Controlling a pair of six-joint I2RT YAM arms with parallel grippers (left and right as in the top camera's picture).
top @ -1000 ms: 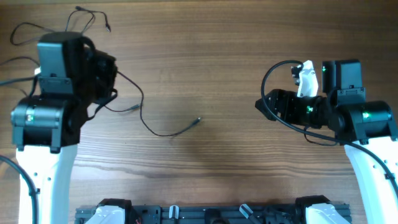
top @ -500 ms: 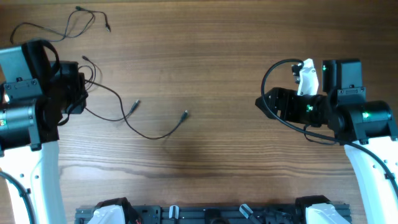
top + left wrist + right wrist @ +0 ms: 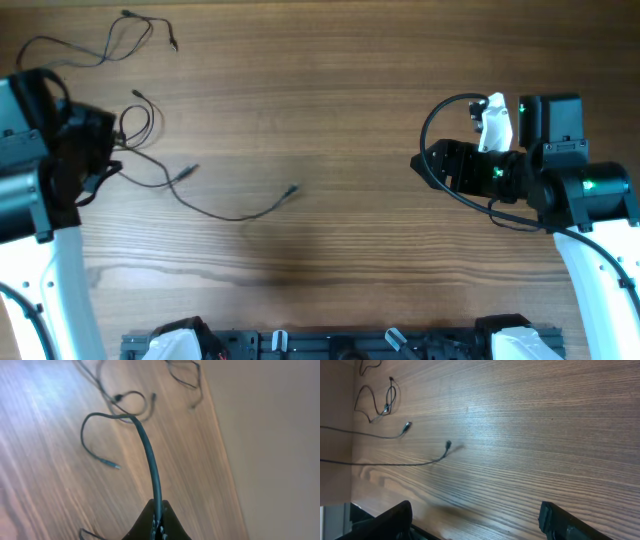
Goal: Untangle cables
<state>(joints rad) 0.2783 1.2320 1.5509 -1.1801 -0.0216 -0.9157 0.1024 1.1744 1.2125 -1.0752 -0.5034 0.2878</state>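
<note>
Thin black cables lie on the left half of the wooden table. My left gripper (image 3: 100,158) is shut on one cable (image 3: 150,455), which rises from the jaws (image 3: 157,511), bends over and ends in a small plug (image 3: 115,466). From that gripper a long strand (image 3: 215,212) trails right to a plug end (image 3: 292,189). A shorter strand ends at a plug (image 3: 188,171). A small loop (image 3: 148,115) lies just behind them. A separate cable (image 3: 110,45) lies at the far left corner. My right gripper (image 3: 418,168) is open over bare wood (image 3: 480,522), far from the cables.
The table's left edge (image 3: 220,445) runs close beside the held cable, with beige floor beyond it. The thick black arm cable (image 3: 440,115) loops above the right arm. A dark rail (image 3: 330,345) lines the table's front edge.
My left arm has moved left with the cable in its jaws, and the trailing strands and plug ends have slid left with it. The right arm has not moved.
</note>
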